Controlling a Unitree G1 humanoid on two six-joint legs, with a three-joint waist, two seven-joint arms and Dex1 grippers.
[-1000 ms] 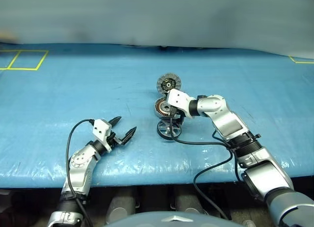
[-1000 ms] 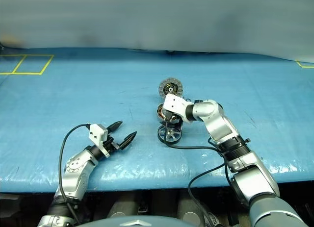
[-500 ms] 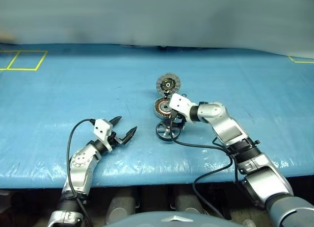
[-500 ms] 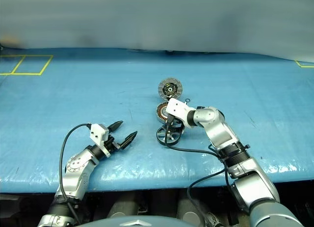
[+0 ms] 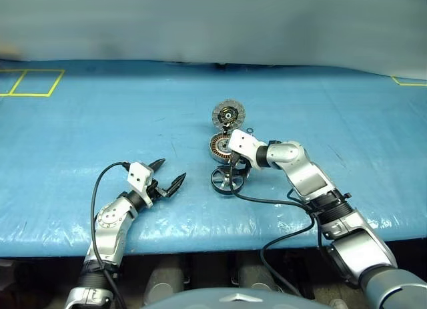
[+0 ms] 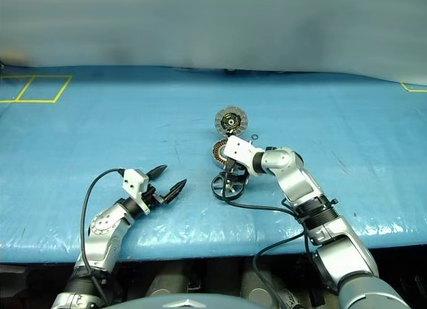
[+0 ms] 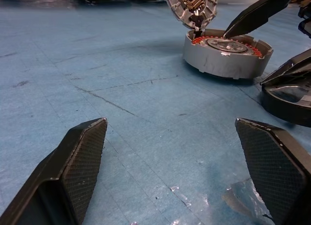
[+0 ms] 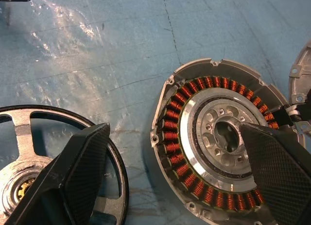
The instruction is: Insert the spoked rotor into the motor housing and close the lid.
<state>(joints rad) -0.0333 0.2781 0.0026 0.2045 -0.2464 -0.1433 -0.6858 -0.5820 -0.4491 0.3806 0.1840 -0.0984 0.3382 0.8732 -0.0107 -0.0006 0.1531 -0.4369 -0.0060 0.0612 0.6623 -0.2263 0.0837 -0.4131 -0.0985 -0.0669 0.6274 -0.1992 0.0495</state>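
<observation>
1. Blue sheeting covers our table point(image 5: 80, 122).
2. Our right gripper point(image 5: 233, 163) hangs wide above the motor housing point(image 5: 219, 145) and spoked rotor point(image 5: 225, 179); the lid point(image 5: 229, 113) lies beyond.
3. Our left gripper point(image 5: 167, 175) is wide, empty.

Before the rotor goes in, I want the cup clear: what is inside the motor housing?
Inside the motor housing: copper coils ringing a silver hub, no loose part. The right gripper's finger covers one side.
</observation>
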